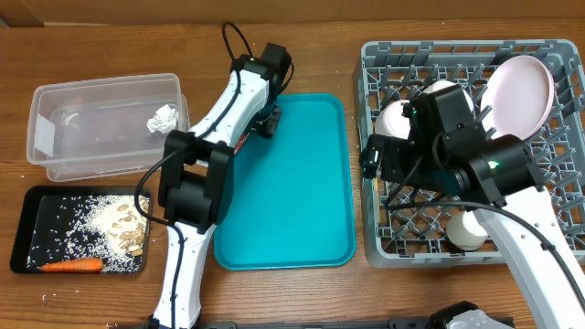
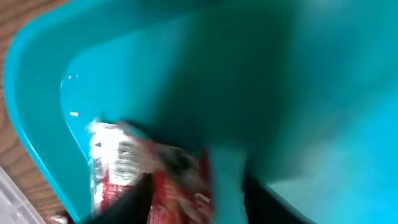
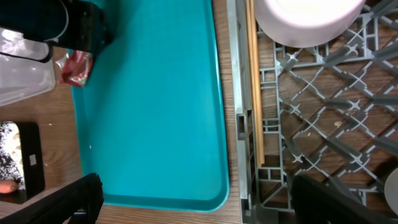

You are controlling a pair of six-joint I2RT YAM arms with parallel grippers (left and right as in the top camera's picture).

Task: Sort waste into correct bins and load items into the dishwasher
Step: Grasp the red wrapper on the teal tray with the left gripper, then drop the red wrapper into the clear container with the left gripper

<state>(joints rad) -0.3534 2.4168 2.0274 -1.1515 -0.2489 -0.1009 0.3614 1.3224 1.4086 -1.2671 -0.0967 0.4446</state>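
The red-and-white wrapper [image 2: 161, 183] lies in the far left corner of the teal tray [image 1: 292, 201]; it also shows in the right wrist view [image 3: 76, 67]. My left gripper [image 1: 268, 121] is closing, its fingers either side of the wrapper, in a blurred view. My right gripper [image 1: 373, 160] is open and empty over the grey dish rack's [image 1: 377, 247] left edge. Chopsticks [image 3: 255, 81] lie along that edge. The rack holds a plate [image 1: 518, 87], two bowls [image 1: 393, 119] [image 1: 448, 91] and a cup [image 1: 466, 233].
The clear tub [image 1: 101, 123] at the far left holds white tissue [image 1: 163, 119]. The black tray [image 1: 27, 228] in front of it holds rice scraps [image 1: 119, 224] and a carrot [image 1: 71, 266]. The teal tray's floor is otherwise bare.
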